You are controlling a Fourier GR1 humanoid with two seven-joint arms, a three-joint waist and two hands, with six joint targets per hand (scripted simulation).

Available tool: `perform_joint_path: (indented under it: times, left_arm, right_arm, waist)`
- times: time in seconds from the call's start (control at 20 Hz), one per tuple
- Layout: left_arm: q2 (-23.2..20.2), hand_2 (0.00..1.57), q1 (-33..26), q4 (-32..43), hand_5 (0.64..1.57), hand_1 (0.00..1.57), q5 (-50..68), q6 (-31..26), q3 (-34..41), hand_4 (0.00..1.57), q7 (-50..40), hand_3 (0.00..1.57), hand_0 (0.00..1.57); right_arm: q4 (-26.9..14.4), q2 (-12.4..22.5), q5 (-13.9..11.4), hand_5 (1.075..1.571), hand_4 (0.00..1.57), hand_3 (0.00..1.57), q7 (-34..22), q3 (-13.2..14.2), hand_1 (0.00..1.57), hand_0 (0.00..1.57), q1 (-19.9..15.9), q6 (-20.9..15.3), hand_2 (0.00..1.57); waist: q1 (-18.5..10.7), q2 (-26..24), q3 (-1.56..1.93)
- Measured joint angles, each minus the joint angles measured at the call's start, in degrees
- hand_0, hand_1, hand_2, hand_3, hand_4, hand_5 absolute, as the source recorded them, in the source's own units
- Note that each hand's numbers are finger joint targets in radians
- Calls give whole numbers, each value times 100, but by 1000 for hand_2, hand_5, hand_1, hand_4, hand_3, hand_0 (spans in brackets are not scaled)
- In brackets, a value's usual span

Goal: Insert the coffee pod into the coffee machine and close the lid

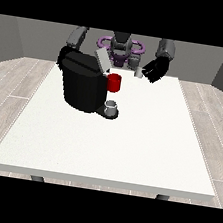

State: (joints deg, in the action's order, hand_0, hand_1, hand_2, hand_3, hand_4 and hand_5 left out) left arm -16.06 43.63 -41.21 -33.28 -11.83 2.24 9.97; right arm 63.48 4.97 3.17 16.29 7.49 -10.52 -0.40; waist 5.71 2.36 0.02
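The near edge of the white table (103, 178) and both near corners carry nothing, and two dark legs show below that edge.

Farther in, left of the table's middle, a small grey cup (112, 107) stands on the round base at the foot of the coffee machine (82, 86), touching it. The machine is a big black block set toward the far left corner. A red part (115, 82) juts from its right side directly above the cup. Its grey lid (102, 60) is tilted up and back, so the top is open.

Near the far edge, right of the machine and apart from it, the hand at the view's right (155, 69) hangs above the table with its fingers curled round a small pale coffee pod (138, 73). The pod sits at the hand's left tip, between the hand and the raised lid, clear of the table top.

The hand at the view's left (64, 55) is behind the machine's upper left corner, and the machine hides most of it; how its fingers lie I cannot tell.

Beyond the far edge stands the robot's body (121, 48), with a purple ring around its waist, between grey walls over a pale plank floor.
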Motion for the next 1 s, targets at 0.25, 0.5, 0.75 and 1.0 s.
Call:
perform_joint_path:
  times: [0.25,0.5,0.75,1.0]
  left_arm:
    - [186,1403,102,-356,1571,1340,-31,-235,-120,651,-296,1381,1340]
    - [388,1432,426,-553,1571,1346,114,-262,35,655,-692,1391,1346]
    - [353,1409,835,-599,1571,1381,248,-358,238,600,-1010,1249,1381]
    - [160,1467,1225,-481,1571,1454,289,-220,470,653,-1076,1359,1454]
  right_arm:
    - [-210,117,97,1571,192,0,64,121,0,0,-38,105,0]
    - [-290,174,148,1571,232,0,95,164,0,0,-140,164,0]
    - [-296,230,237,1571,136,0,53,157,0,0,-294,326,0]
    - [-298,302,227,1571,0,0,377,60,0,0,-487,630,0]
  waist:
    - [-41,-105,1]
    - [46,-44,0]
    - [195,123,0]
    - [414,651,0]
